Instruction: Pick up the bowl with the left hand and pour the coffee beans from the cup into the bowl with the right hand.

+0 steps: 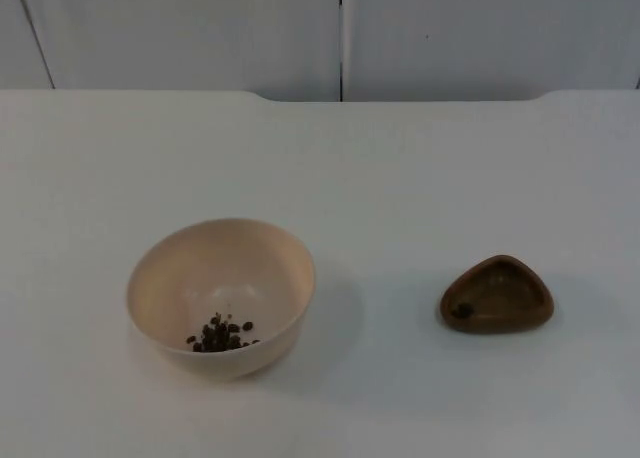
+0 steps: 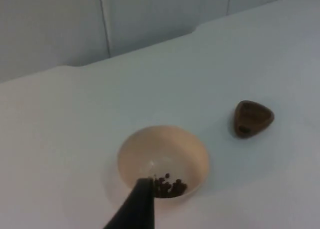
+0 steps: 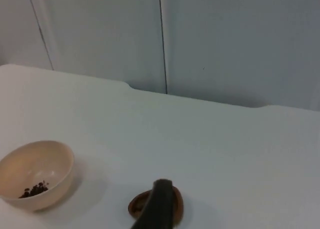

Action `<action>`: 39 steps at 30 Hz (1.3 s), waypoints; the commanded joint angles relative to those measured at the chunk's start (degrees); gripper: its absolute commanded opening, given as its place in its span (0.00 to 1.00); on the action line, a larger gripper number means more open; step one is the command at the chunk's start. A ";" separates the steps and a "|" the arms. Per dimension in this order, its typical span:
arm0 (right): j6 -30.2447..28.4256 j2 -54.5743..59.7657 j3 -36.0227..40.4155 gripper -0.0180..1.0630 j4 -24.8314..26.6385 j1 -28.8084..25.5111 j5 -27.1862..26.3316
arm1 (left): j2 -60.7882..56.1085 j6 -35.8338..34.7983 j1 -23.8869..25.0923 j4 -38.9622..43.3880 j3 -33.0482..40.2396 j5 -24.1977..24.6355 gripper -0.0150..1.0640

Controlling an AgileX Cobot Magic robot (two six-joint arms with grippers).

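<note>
Cup upright, narrow tip toward partition

From my station I see a plain white table running away toward twelve o'clock, where it meets a pale grey partition wall. A dark vertical seam splits the wall just right of centre, and a thinner slanted line marks another panel joint at ten o'clock. The table's far edge steps back in a shallow notch at the middle. Light is soft and even, with faint shadows.
</note>
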 commanded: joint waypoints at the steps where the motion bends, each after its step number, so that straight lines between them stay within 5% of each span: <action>1: -1.64 -2.12 0.45 0.75 0.33 -0.19 1.59 | -2.04 -1.61 0.20 3.25 1.53 -0.55 0.99; 15: -4.13 -7.29 0.76 0.75 0.85 -0.19 9.99 | -7.77 -10.10 0.20 11.20 7.83 -1.23 0.99; 39: -9.70 -7.29 0.76 0.75 6.79 -0.19 9.33 | -7.77 -16.32 0.20 19.08 10.46 2.12 0.99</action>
